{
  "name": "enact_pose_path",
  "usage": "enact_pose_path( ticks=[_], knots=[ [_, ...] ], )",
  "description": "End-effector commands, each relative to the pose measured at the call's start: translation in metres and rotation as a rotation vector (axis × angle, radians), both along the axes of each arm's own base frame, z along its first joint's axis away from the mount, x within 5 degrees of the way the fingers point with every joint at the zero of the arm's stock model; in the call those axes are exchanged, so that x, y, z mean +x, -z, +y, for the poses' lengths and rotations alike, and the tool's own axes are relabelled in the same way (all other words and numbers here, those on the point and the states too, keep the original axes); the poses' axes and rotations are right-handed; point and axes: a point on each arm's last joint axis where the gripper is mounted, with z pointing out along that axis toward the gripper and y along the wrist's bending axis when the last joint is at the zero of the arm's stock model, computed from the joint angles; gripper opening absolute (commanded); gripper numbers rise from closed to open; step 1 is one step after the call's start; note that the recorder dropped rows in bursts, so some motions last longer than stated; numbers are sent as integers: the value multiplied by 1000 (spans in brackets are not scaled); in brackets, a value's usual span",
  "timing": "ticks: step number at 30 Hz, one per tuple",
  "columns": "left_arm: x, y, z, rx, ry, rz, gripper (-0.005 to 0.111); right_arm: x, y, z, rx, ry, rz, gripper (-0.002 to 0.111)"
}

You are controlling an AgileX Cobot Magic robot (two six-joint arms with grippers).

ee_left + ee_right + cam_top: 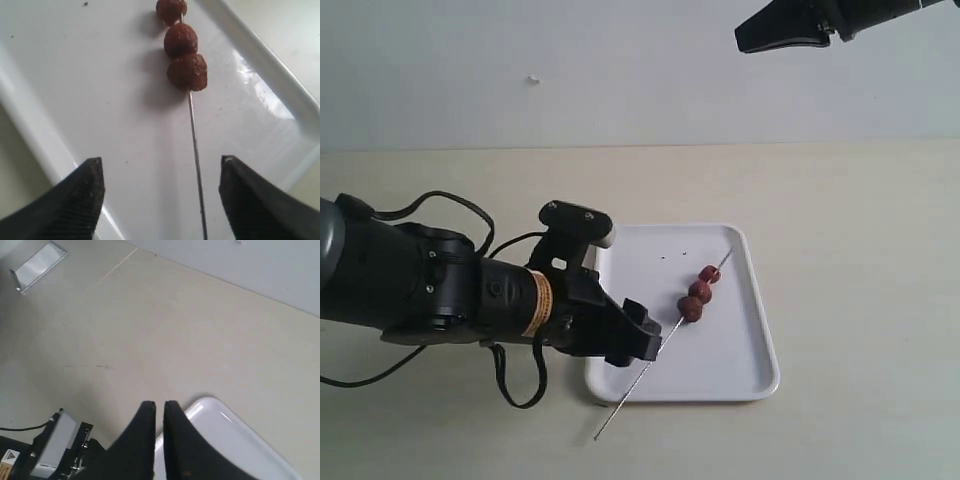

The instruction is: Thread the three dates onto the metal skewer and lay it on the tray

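Note:
The three dates (700, 291) sit threaded in a row on the metal skewer (638, 385), which lies slanted across the white tray (745, 345). The skewer's bare end juts past the tray's near rim over the table. My left gripper (645, 340) hovers open over the tray's near left part, astride the bare rod. In the left wrist view the skewer (196, 160) runs between the spread fingers, nearer one of them and touching neither, with the dates (187, 72) beyond. My left gripper (161, 161) holds nothing. My right gripper (752, 38) hangs high at the far right, shut and empty (159, 405).
The beige table (860, 200) surrounds the tray, with a pale wall behind. The left arm's dark body and cables (420, 285) fill the near left. In the right wrist view a small metal plate (37, 265) lies far off on the table, and a tray corner (225, 430) shows below.

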Motion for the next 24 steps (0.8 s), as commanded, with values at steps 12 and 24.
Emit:
enact_pose_path(
  ticks=[12, 24],
  knots=[
    [4, -85, 36, -35, -123, -195, 2, -25, 0, 4, -34, -41, -57, 0],
    [-29, -123, 120, -259, -212, -408, 0, -121, 14, -10, -149, 498, -317, 0]
  ],
)
